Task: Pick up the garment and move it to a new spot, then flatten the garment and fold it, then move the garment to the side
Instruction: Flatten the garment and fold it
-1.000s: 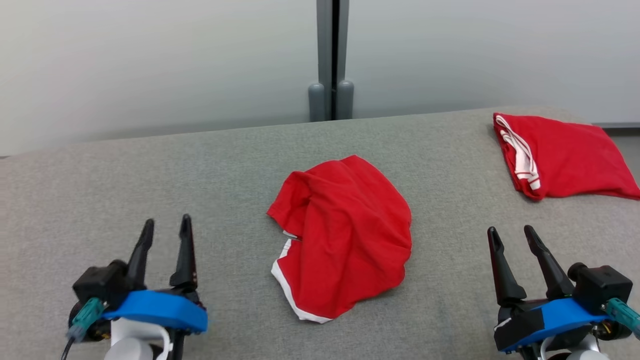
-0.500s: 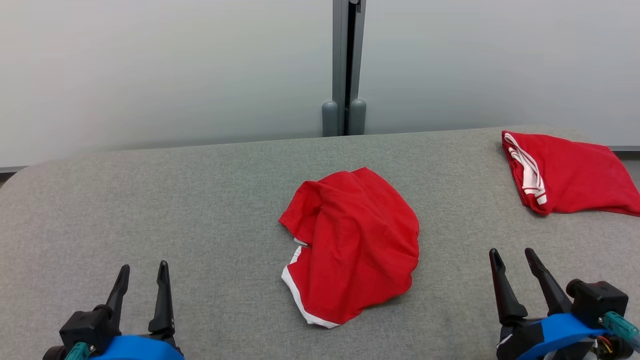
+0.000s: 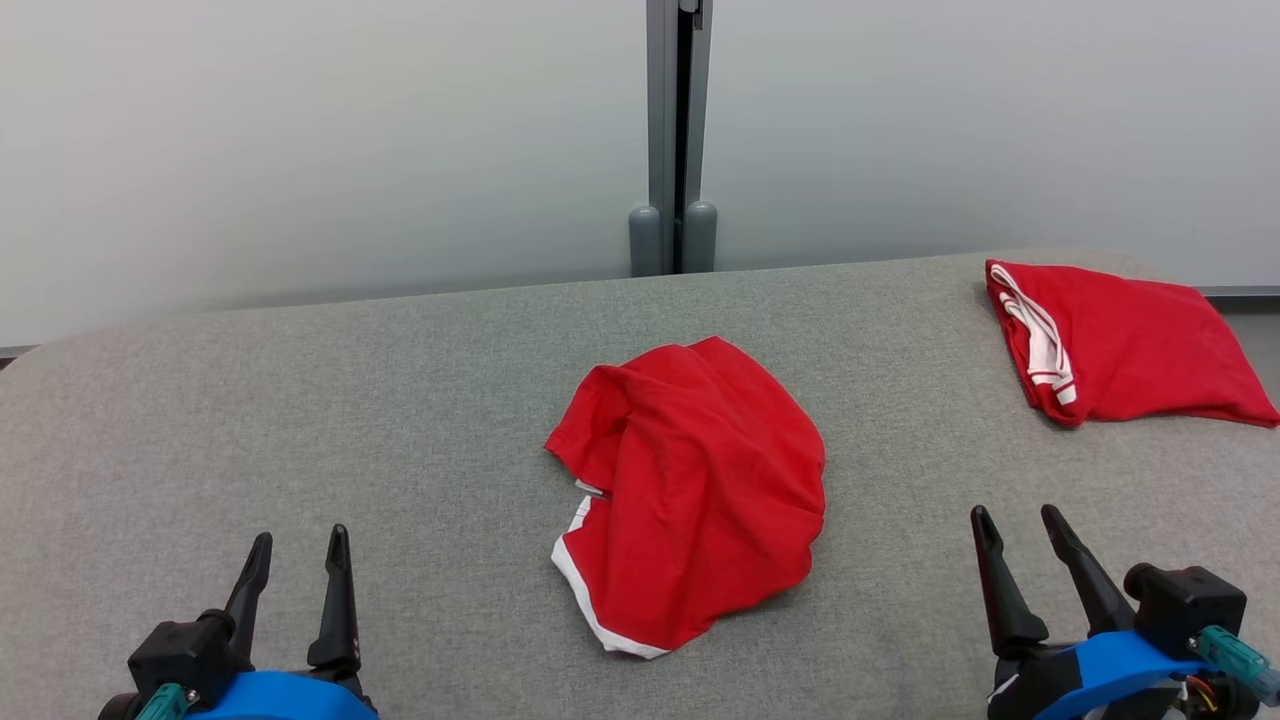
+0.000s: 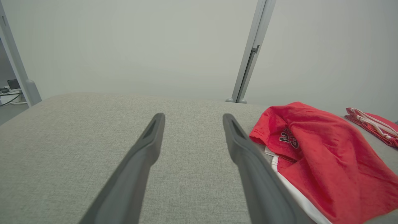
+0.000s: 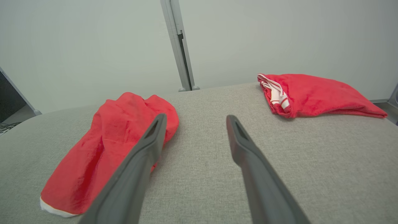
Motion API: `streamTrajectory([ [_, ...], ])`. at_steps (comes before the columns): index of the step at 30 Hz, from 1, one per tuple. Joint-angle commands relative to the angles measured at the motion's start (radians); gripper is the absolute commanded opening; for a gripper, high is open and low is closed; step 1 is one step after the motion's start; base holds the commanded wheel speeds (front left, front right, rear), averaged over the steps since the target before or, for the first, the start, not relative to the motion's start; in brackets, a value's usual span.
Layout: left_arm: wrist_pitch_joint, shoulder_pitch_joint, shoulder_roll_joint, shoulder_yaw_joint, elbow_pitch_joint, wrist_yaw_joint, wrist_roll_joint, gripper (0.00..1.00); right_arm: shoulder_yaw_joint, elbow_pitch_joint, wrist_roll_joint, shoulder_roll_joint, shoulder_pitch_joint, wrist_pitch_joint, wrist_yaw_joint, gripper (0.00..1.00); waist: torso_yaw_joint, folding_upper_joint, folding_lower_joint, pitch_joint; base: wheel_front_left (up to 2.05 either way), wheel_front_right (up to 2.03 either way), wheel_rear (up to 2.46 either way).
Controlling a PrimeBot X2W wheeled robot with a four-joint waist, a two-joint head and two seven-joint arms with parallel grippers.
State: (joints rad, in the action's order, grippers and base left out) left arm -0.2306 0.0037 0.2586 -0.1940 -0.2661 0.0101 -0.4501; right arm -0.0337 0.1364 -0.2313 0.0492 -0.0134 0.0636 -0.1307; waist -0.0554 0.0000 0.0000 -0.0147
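A crumpled red garment [image 3: 695,490] with white trim lies bunched in the middle of the grey padded table [image 3: 400,400]. The left wrist view has the garment [image 4: 317,158] at the right, with a dark printed number on a fold. In the right wrist view the garment [image 5: 115,149] sits at the left. My left gripper [image 3: 297,545] hovers open at the lower left, well left of the cloth. Low on the right, my right gripper [image 3: 1013,518] stands open, apart from the cloth. Both are empty.
A second red garment [image 3: 1120,345], folded with white stripes showing, rests at the table's far right corner and appears again [image 5: 314,95] in the right wrist view. A grey post [image 3: 675,140] stands behind the table against the pale wall.
The head camera has shifted, so the whole scene sits lower and slightly sideways. The left gripper now shows lower in view. The garment itself lies as before.
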Motion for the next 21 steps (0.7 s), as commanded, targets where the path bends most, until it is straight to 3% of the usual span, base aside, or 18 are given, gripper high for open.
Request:
streamTrajectory([
  [1, 0.000, 0.010, 0.001, 0.001, 0.004, 0.006, -0.005, 1.00, 0.000, 0.001, -0.004, 0.003, -0.012, 0.003, 0.000, 1.00, 0.001, 0.0000, 0.0000, 0.000, 0.00, 0.00, 0.00],
  [11, 0.007, 0.005, -0.002, -0.008, 0.021, 0.013, -0.011, 1.00, 0.024, 0.000, -0.011, 0.002, 0.001, -0.006, 0.000, 1.00, 0.016, 0.0000, 0.0000, 0.011, 0.00, 0.00, 0.00],
  [21, 0.010, -0.036, -0.004, -0.023, 0.048, 0.015, -0.007, 1.00, 0.231, 0.101, -0.050, 0.003, 0.137, -0.111, 0.000, 1.00, 0.043, 0.0000, 0.0000, 0.065, 0.00, 0.00, 0.00],
])
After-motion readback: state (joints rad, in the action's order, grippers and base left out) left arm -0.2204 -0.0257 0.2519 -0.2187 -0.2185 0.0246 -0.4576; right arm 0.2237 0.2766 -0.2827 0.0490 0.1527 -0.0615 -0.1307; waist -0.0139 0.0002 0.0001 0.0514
